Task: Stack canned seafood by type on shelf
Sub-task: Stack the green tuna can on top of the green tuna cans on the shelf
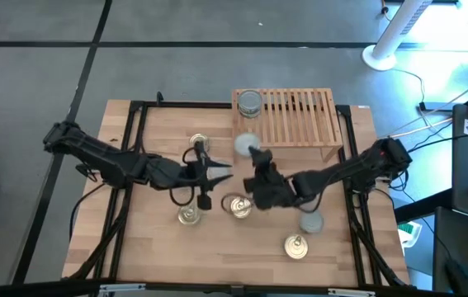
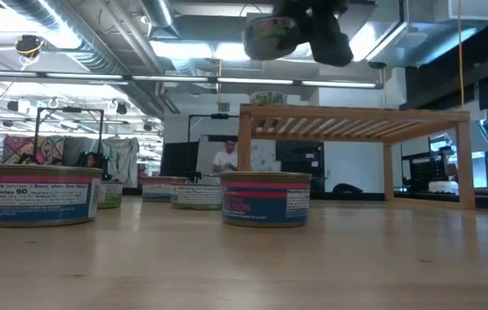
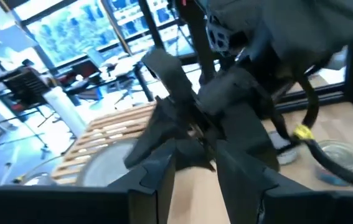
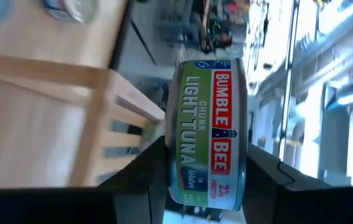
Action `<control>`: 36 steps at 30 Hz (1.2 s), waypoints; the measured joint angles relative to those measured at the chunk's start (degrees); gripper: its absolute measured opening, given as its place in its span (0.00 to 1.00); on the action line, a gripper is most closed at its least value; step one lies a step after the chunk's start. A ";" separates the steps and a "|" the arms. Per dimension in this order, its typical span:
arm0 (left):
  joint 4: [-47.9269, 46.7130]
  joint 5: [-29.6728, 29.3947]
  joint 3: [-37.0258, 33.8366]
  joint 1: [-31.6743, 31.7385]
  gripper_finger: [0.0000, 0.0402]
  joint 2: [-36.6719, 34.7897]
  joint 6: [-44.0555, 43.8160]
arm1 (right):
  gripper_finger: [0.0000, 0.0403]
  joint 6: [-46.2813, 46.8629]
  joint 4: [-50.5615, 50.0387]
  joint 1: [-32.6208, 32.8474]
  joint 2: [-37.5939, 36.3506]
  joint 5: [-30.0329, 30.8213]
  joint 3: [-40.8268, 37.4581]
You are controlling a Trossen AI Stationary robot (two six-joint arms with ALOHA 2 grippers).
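My right gripper point(image 1: 252, 151) holds a green-and-red labelled tuna can point(image 4: 210, 118) with a silver top point(image 1: 244, 144) in the air, just in front of the shelf's left end. The shelf point(image 1: 300, 120) is a low slatted light-wood rack at the table's far side. One silver-topped can point(image 1: 250, 103) stands on its left end. My left gripper point(image 1: 224, 172) hovers open and empty over the table's middle, pointing at the right arm. Several more cans stand on the tabletop, gold-topped point(image 1: 199, 144) point(image 1: 238, 206) point(image 1: 297, 246) and silver-topped point(image 1: 310, 221). My right gripper pinches the tuna can by its two flat ends point(image 4: 175, 155), one finger on the top and one under the bottom. The fingers point(image 4: 154, 171) come in about level from the table's right. The can is lifted clear, near upright, above the height of the shelf top point(image 2: 355, 116).
Two pink-and-blue-labelled cans point(image 2: 37, 194) stand in the table's near half. Another gold-topped can point(image 1: 188, 216) sits below the left gripper. Black frame rails point(image 1: 134, 148) run along both sides of the table.
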 joint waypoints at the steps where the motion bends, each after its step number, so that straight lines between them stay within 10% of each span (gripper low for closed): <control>1: -0.01 0.00 -0.04 0.55 0.26 -0.08 0.30 | 0.36 -0.01 -0.06 -0.85 -0.94 0.01 0.00; 10: 0.40 1.11 -0.04 10.52 0.20 -0.15 2.66 | 0.36 0.22 -0.99 -11.24 -9.58 -11.41 0.07; 16: 0.95 12.45 -0.04 18.74 0.15 0.35 3.94 | 0.36 -1.71 -1.37 -21.21 -10.58 -26.12 0.07; 36: 18.20 29.36 -0.09 34.51 0.00 10.83 6.29 | 0.36 -6.00 0.90 -34.30 -10.02 -41.15 0.04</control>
